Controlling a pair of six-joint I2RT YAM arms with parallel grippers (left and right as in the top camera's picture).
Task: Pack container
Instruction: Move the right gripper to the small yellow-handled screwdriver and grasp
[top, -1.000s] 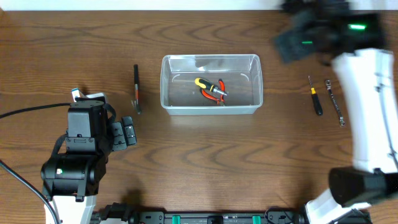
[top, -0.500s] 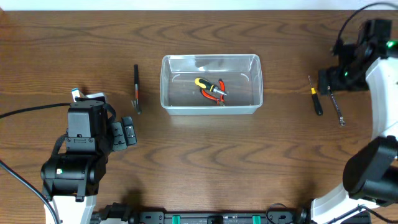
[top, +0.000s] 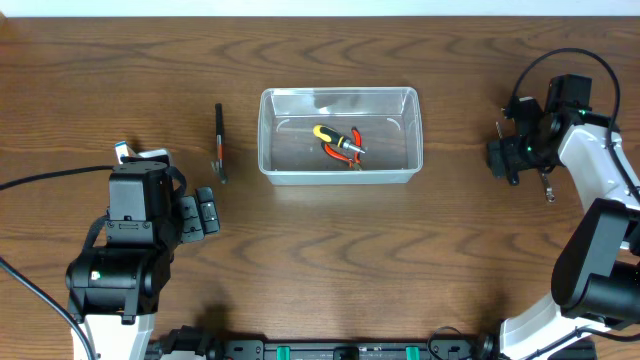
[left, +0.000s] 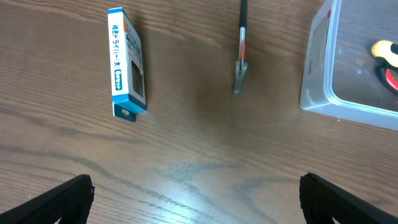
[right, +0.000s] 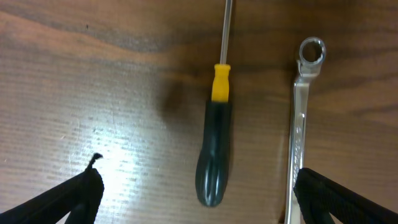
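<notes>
The right gripper (right: 199, 202) has swung down, jaws wide and empty, over the black-handled, yellow-collared screwdriver (right: 210, 158) lying well right of the clear plastic rectangular container (top: 340, 95), so grasping it looks next.

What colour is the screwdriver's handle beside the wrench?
Handle: dark, with a yellow collar; right wrist view.

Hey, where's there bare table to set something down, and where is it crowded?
Widest bare wood: the near strip in front of the container, between the left arm and the right arm. Also open: between the container and the screwdriver, and along the far edge behind the container. Crowded: the screwdriver beside the wrench, under the right arm.
</notes>
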